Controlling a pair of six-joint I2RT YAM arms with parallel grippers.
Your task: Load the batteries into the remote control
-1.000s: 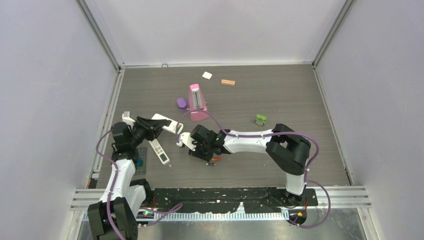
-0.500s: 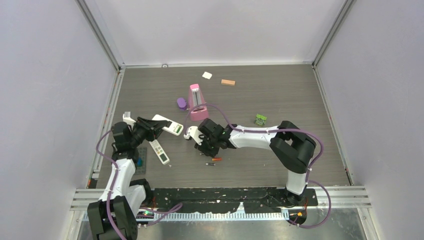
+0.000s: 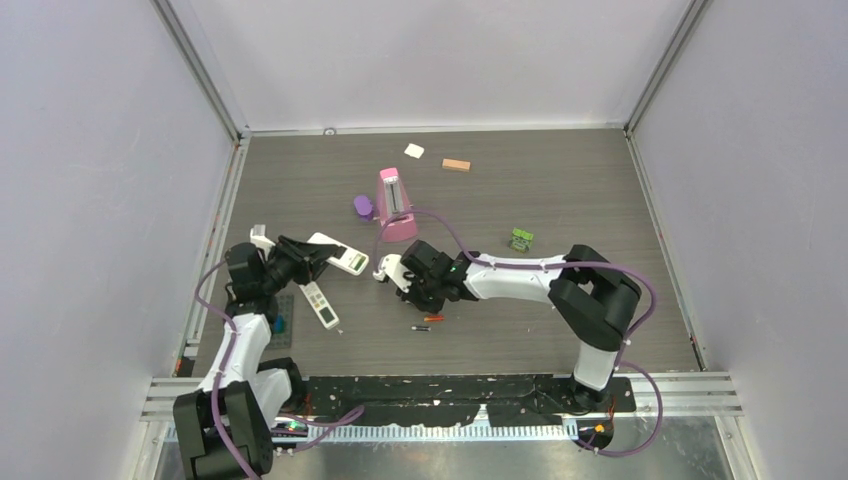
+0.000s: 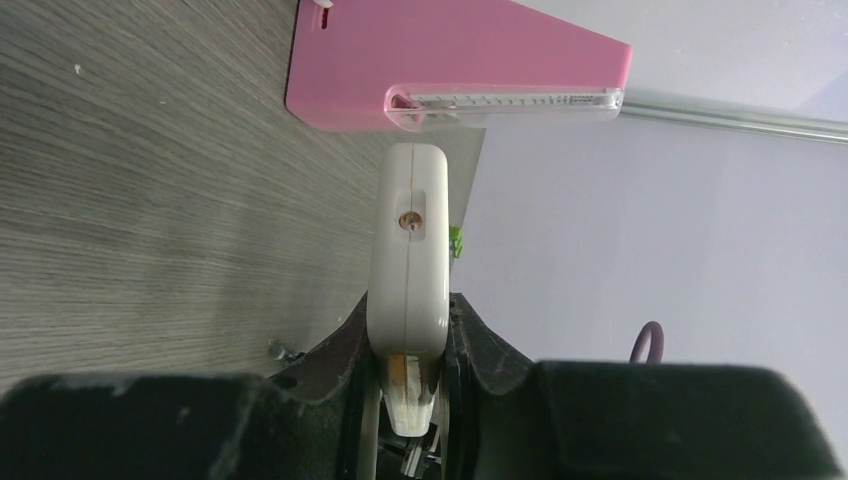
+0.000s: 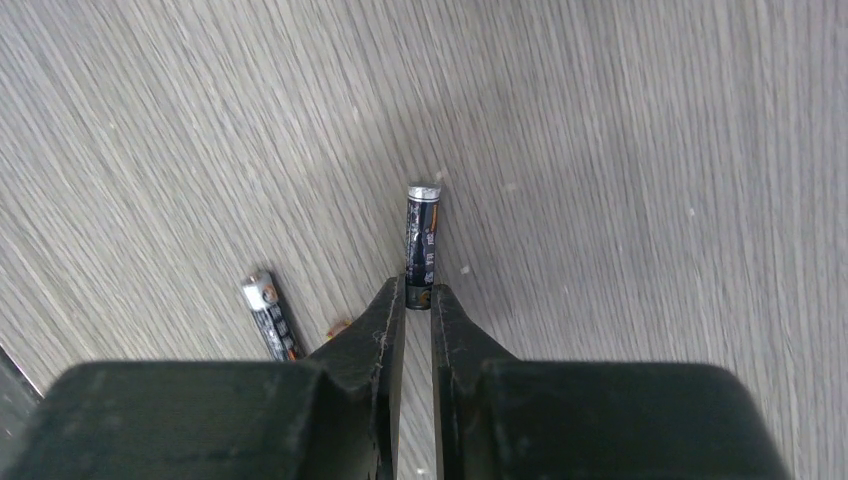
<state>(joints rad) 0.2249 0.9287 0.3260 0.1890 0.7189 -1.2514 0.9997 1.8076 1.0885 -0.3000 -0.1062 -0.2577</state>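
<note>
table (image 5: 650, 150): matt grey wood grain, I'd say
battery (image 5: 421, 245): glossy dark wrap, metal cap
remote control (image 4: 408, 260): smooth white plastic

Soft, even light, faint shadows; the close jaws look blurred.

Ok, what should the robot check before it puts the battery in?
1. Grip of right end effector on small dark cylindrical battery: ok, one end only.
2. Grip of left end effector on white plastic remote control: ok.
3. Battery slot of remote open: cannot tell.
4. Battery up against remote: not ok, apart.
5. Spare dark battery lying on grey wood-grain table: ok.
</note>
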